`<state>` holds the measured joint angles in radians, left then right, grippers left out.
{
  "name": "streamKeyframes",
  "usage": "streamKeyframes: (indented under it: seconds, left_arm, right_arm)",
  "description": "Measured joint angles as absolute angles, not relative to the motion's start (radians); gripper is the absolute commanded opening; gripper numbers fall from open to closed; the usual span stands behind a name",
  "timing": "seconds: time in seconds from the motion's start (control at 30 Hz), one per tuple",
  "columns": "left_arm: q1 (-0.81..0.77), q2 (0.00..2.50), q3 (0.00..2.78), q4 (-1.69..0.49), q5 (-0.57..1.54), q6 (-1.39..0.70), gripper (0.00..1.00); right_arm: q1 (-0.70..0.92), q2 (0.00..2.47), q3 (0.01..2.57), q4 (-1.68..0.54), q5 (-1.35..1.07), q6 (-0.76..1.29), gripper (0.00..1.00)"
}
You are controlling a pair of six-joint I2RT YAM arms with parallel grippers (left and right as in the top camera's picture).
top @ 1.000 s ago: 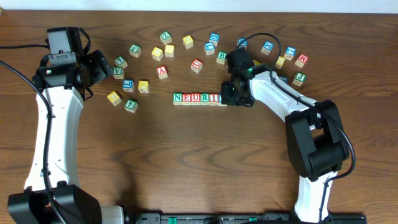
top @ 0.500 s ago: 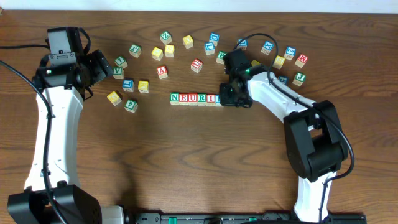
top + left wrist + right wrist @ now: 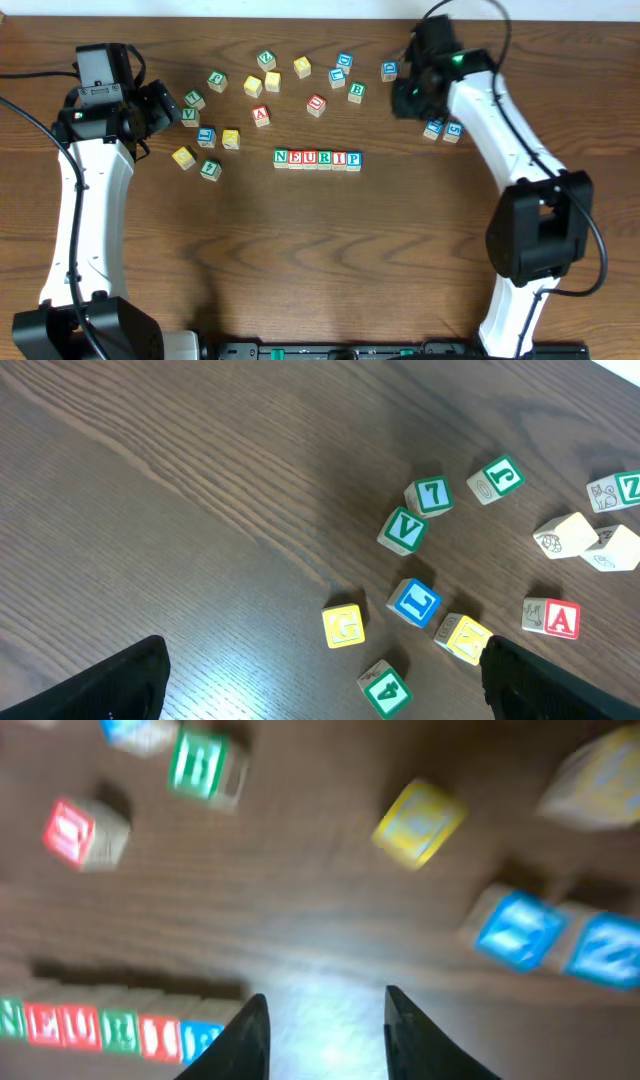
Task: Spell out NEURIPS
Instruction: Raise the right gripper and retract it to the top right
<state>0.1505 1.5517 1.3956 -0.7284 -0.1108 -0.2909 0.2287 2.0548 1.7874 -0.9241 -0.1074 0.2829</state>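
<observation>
NEURIPS cubes [image 3: 316, 158]: six lined up on the wooden table [image 3: 300, 260], touching side by side, reading N, E, U, R, I, P, with green, red and blue letters; no seventh cube at the P end yet. Same row [image 3: 100, 1025] blurred at the lower left of the right wrist view. Right gripper [image 3: 403, 100] above the table, beyond the P end of the row and on its far side, well apart from it; fingers [image 3: 250, 1040] moderately spread, nothing between them. Yellow-topped cube [image 3: 418, 820] ahead of those fingers, alone, lettering too blurred to read. Two blue cubes [image 3: 443, 129] just beside each other, beyond the P end of the row, near the right arm. Green B cube [image 3: 356, 90] and red-lettered cube [image 3: 316, 104] on the far side of the row, apart from it. Left gripper [image 3: 165, 110] beyond the N end of the row, well apart, spread wide and empty. Green V cube [image 3: 405, 530], blue L cube [image 3: 415, 600] and red A cube [image 3: 555, 618] scattered loose in front of it.
</observation>
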Motion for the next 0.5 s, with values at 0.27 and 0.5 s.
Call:
streamKeyframes:
  seconds: [0.27,0.5]
  left_arm:
    - [0.15,1.552,1.396,-0.729,-0.111,-0.291,0.98]
    - [0.15,1.552,1.396,-0.728,-0.111,-0.291,0.98]
  right_arm:
    - [0.163,2.053,1.79,-0.844,-0.045,0.269,0.34]
    - [0.159,2.06,1.79,-0.786,0.052,0.264,0.4]
